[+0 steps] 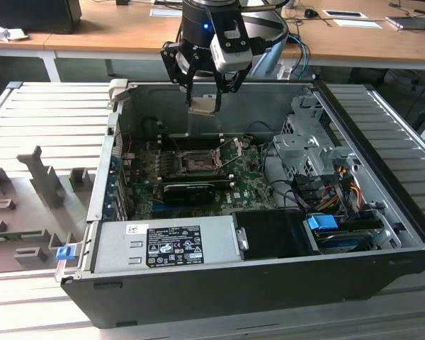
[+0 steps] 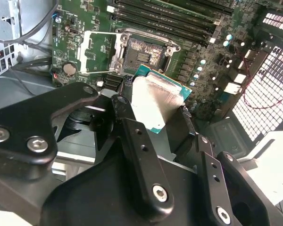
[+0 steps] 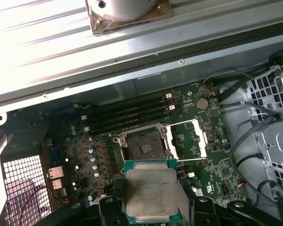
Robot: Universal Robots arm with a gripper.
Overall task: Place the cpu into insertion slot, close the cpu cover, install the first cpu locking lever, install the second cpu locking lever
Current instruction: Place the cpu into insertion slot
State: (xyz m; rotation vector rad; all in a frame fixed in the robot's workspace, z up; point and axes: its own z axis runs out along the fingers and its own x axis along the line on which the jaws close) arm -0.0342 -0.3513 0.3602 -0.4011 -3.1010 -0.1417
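My gripper (image 1: 203,98) hangs over the open computer case, shut on the cpu (image 1: 202,106). The cpu is a pale silver square chip with a green rim, held by two opposite edges between black fingers (image 2: 126,89) in both wrist views (image 3: 152,190). It hovers well above the motherboard, off to the side of the socket. The insertion slot (image 1: 193,163) lies bare below, dark with a silver rim (image 2: 144,54) (image 3: 144,146). The cpu cover (image 3: 188,136), a thin silver frame, stands flipped open beside the slot (image 2: 98,52). A thin wire lever (image 1: 231,146) stands raised near it.
A black part lies along the board just in front of the socket. Dark memory slots (image 3: 127,115) run behind it. A power supply (image 1: 166,244) and a drive cage with cables (image 1: 308,152) fill the case's front and right. A grey moulded tray (image 1: 28,205) lies outside on the left.
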